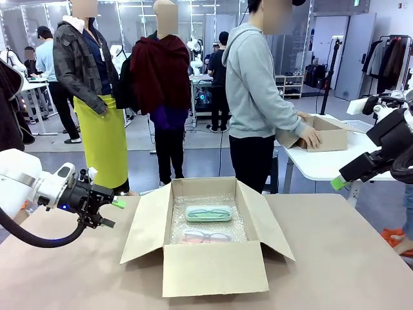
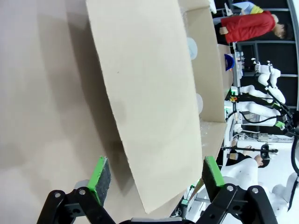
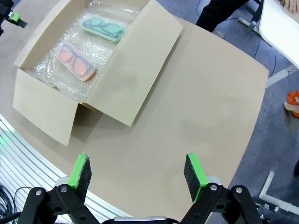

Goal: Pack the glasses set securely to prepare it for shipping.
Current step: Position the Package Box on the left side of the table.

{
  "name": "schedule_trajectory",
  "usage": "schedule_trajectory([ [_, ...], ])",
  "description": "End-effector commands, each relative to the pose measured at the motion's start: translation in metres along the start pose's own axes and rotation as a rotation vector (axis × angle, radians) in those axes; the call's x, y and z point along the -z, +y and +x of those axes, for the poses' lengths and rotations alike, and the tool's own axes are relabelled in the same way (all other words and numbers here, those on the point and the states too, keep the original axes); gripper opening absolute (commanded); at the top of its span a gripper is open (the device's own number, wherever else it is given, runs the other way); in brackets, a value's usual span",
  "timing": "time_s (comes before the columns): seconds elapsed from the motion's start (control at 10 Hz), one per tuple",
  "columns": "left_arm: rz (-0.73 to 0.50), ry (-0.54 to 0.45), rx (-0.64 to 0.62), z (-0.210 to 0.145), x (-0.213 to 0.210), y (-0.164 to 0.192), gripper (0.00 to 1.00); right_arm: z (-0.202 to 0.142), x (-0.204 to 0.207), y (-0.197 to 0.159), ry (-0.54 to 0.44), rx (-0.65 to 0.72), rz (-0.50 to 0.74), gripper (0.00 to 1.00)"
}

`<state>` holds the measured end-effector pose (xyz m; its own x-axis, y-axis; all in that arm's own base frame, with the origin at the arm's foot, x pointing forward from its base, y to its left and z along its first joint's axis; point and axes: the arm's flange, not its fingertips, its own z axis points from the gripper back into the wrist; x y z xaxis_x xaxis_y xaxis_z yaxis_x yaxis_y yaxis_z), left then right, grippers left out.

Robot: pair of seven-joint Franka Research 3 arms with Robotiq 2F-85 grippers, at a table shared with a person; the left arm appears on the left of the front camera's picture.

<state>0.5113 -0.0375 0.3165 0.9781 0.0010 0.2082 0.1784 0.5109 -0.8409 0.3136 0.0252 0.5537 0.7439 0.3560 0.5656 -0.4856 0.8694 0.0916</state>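
Box: you have an open cardboard box [image 1: 213, 258] in the middle of the tan table [image 1: 348, 258], all four flaps folded outward and its floor lined with bubble wrap [image 1: 206, 226].
Mint-green case: you see the mint-green case [image 1: 208, 213] lying flat on the bubble wrap toward the far side of the box, with the eyeglass frame visible through it; in your right wrist view it [image 3: 103, 28] sits at the far end of the box.
Pink case: the pale pink-clear case [image 1: 206, 236] lies flat on the wrap nearer the robot, just beside the green one, roughly parallel to it and not touching it; your right wrist view shows it [image 3: 76, 60] a little apart from the green case.
Left gripper: your left gripper [image 1: 111, 213] hovers just left of the box's left flap, above the table, jaws spread wide with nothing between them; in its own wrist view the left gripper [image 2: 154, 175] frames the edge of that flap [image 2: 149, 102] between its pads without touching it.
Right gripper: your right gripper [image 3: 136, 172] hangs high over the right side of the table, well apart from the box, fingers fully apart and empty.
Person: a person in a grey hoodie [image 1: 255, 84] stands beyond the far edge, turned to a white side table [image 1: 329, 165], both hands on another cardboard box [image 1: 322, 134] there.
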Motion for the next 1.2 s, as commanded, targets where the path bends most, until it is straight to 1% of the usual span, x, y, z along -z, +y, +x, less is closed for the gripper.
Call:
schedule_trajectory([
  [0.0,-0.052,0.012,-0.026,0.004,0.016,0.012,1.00,0.000,-0.001,-0.001,-0.002,0.004,-0.001,1.00],
  [0.4,-0.123,0.005,-0.075,0.003,0.042,0.032,1.00,0.000,-0.001,-0.001,-0.002,0.004,-0.001,1.00],
  [0.5,-0.173,0.029,-0.102,0.002,0.051,0.035,1.00,0.000,-0.001,-0.001,-0.002,0.004,-0.001,1.00],
  [0.6,-0.177,0.028,-0.103,0.002,0.054,0.036,1.00,0.000,-0.001,-0.001,-0.002,0.004,-0.001,1.00],
  [0.9,-0.266,0.034,-0.116,0.001,0.060,0.040,1.00,0.000,-0.001,-0.001,-0.002,0.004,-0.001,1.00],
  [1.0,-0.310,0.008,-0.096,-0.001,0.055,0.042,0.46,0.000,-0.001,-0.001,-0.002,0.004,-0.001,1.00],
  [1.1,-0.334,0.001,-0.092,-0.003,0.052,0.044,0.40,0.000,-0.001,-0.001,-0.002,0.004,-0.001,1.00],
])
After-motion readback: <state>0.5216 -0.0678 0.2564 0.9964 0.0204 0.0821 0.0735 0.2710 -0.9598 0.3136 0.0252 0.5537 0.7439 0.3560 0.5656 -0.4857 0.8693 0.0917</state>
